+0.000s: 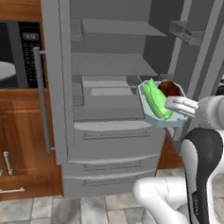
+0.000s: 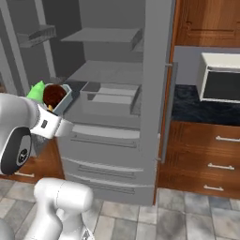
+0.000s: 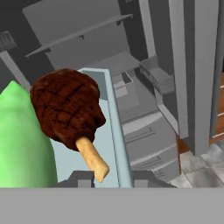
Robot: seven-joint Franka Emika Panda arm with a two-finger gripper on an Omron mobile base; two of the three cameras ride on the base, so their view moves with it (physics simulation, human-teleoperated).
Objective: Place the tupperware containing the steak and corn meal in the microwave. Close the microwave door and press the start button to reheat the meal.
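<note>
The tupperware (image 1: 157, 118) is a pale blue tub held in the air in front of the open fridge. My gripper (image 1: 170, 106) is shut on its near rim. Inside lie green corn (image 1: 155, 99) and a dark brown steak (image 1: 168, 88). From the right base view the tupperware (image 2: 64, 99) sits above my wrist, gripper (image 2: 50, 109) under its edge. The hand view has the tub wall (image 3: 111, 118) between my fingertips (image 3: 83, 178), the steak beyond them and the corn at left. The microwave (image 1: 15, 29) is at far left, its cavity showing, with turntable (image 1: 0, 70) and keypad (image 1: 29, 51). The microwave door is out of view.
The grey fridge (image 1: 107, 132) stands open straight ahead, with shelves and drawers; its left door (image 1: 52, 72) with a long bar handle (image 1: 41, 99) juts between the tub and the microwave. Wooden cabinets (image 1: 17, 140) sit below. A white box appliance (image 2: 220, 77) rests on the dark counter at right.
</note>
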